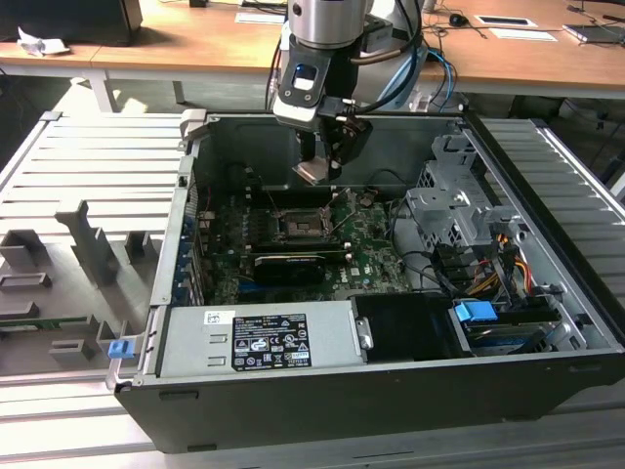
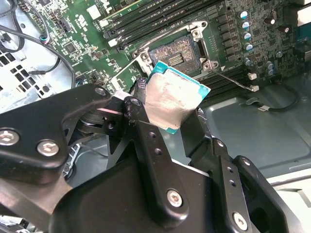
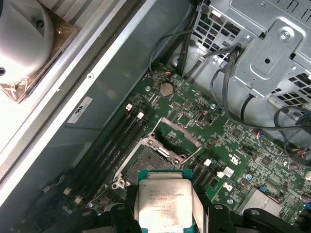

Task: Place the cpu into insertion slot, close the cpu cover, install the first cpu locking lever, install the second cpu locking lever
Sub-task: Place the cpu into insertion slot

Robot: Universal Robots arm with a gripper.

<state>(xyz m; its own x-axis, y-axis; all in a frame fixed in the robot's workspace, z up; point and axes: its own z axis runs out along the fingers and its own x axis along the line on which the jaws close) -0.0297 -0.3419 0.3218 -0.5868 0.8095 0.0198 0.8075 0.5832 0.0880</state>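
Exterior view, left to right: a grey slatted surface (image 1: 98, 156), then an open computer case (image 1: 293, 410) with a green circuit board (image 1: 376, 256) inside. Above the board hangs the claw (image 1: 320, 168), clamped tight on the cpu (image 1: 311, 172). The chip is in the air, its silvery face showing in both wrist views, over the insertion slot (image 1: 298, 223) and not touching it. The cpu cover (image 3: 176, 137) is flipped open. A metal drive cage (image 1: 449, 210) sits at right.

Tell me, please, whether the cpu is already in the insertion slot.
Out: the gripper holds the cpu clear of the empty insertion slot.
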